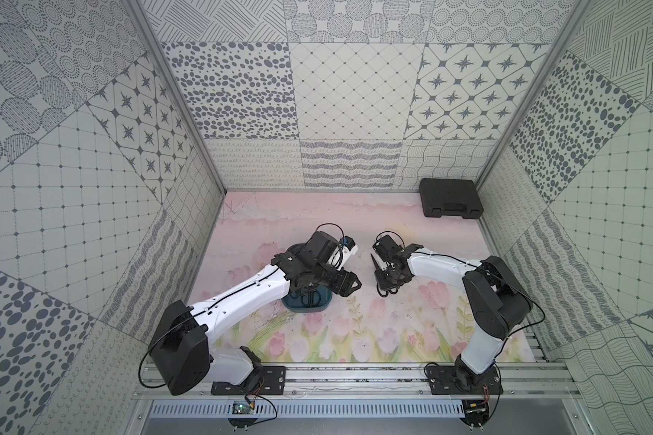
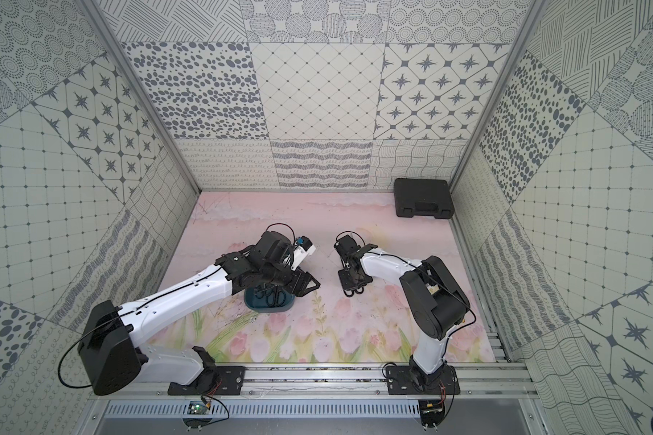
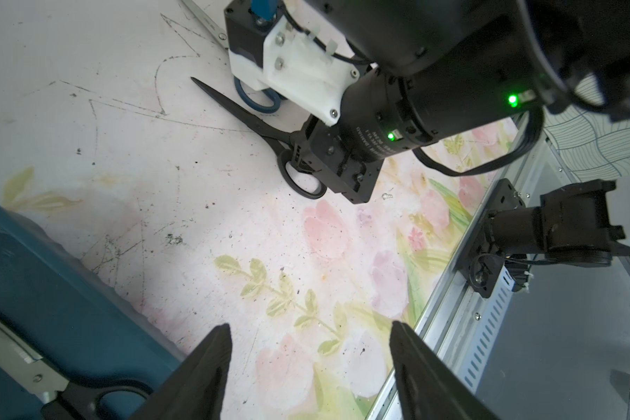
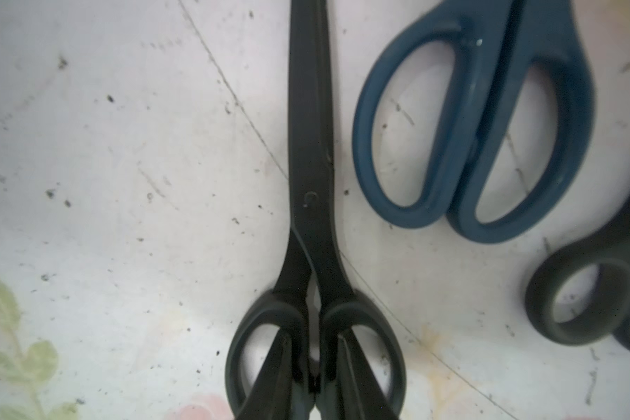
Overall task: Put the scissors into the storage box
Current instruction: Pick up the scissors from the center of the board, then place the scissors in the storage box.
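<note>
Right tool (image 4: pixel 313 340) pinches black scissors (image 4: pixel 311 163); left tool (image 3: pixel 310 325) wide, empty.

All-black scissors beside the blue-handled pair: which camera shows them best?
The right wrist view: the all-black, long-bladed scissors fill its centre. The left wrist view shows the blades and one loop; in the top views handle loops peek from under the right arm, with some blade in the left one.

white moulded shells sit between bulky black joint housings on the left arm (image 1: pixel 242 290) and right arm (image 1: pixel 442 263), each traced by a thin black cable. screws stud a white bracket (image 3: pixel 299 72); green lights glow on the black wrist (image 3: pixel 433 109). the left claw (image 3: pixel 310 323) has dark tapered fingers (image 3: pixel 204 374).
</note>
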Motion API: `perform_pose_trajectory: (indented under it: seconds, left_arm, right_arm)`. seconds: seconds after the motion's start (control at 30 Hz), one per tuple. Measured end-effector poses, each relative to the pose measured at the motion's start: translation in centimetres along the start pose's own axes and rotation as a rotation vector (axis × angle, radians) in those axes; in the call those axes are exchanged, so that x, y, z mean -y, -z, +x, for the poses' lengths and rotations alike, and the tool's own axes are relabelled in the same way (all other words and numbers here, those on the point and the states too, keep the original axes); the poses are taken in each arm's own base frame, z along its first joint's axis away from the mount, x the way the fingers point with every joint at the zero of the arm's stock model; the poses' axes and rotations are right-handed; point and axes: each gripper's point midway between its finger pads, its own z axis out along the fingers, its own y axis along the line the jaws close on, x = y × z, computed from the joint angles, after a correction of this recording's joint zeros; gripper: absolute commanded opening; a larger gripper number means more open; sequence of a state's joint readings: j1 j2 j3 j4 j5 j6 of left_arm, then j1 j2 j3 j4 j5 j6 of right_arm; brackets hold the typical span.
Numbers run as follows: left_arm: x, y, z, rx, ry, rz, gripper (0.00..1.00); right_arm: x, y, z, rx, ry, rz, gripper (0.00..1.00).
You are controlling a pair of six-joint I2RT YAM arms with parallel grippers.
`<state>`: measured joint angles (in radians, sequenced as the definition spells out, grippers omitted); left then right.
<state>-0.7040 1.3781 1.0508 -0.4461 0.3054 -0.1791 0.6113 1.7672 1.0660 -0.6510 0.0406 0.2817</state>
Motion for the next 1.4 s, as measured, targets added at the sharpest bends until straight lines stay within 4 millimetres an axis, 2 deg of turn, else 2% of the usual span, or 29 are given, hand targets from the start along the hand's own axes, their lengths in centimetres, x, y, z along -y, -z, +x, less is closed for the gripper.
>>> perform_pose_trajectory:
  seconds: [0.03, 0.27, 0.33, 0.43, 0.5, 0.6, 0.73, 0.87, 0.97, 1.1, 1.23, 1.4]
  left_arm:
    - [0.1, 0.0, 0.1, 0.005, -0.009, 0.007, 0.82]
    - [0.5, 0.1, 0.3, 0.041, -0.05, 0.035, 0.83]
    - [0.1, 0.0, 0.4, 0.049, -0.047, 0.031, 0.82]
    - [-1.0, 0.5, 0.3, 0.079, -0.027, 0.009, 0.76]
    - [-2.4, 1.1, 0.3, 0.106, 0.0, -0.024, 0.76]
    - [-5.1, 2.4, 0.3, 0.151, 0.066, -0.102, 0.77]
    - [-9.8, 4.9, 1.1, 0.212, 0.199, -0.262, 0.78]
    - [-13.7, 7.2, 3.3, 0.236, 0.34, -0.426, 0.79]
    - [-15.9, 8.5, 5.7, 0.222, 0.438, -0.533, 0.81]
    - [-16.7, 9.3, 7.5, 0.2, 0.501, -0.588, 0.82]
    - [-16.7, 10.7, 8.2, 0.216, 0.521, -0.63, 0.84]
    - [-16.5, 12.7, 8.5, 0.271, 0.529, -0.677, 0.87]
  right_arm:
    - [0.0, 0.0, 0.0, 0.0, 0.0, -0.003, 0.0]
    - [-0.8, 0.5, 0.1, -0.004, -0.003, -0.048, 0.0]
    - [-1.1, 1.0, 0.0, 0.003, -0.003, -0.071, 0.0]
    - [-1.9, 2.4, -0.4, 0.021, -0.005, -0.112, 0.0]
    - [-2.8, 3.7, -1.1, 0.035, 0.001, -0.143, 0.0]
    - [-5.2, 6.1, -2.9, 0.089, 0.036, -0.186, 0.0]
    - [-10.3, 10.1, -4.9, 0.165, 0.074, -0.294, 0.0]
    - [-14.7, 12.4, -5.8, 0.179, 0.072, -0.399, 0.0]
    - [-18.1, 12.1, -6.6, 0.151, 0.065, -0.458, 0.0]
    - [-21.3, 9.5, -6.5, 0.072, 0.034, -0.505, 0.0]
    - [-22.9, 6.6, -5.6, -0.012, -0.005, -0.508, 0.0]
    - [-24.1, 5.7, -6.3, -0.03, -0.04, -0.518, 0.0]
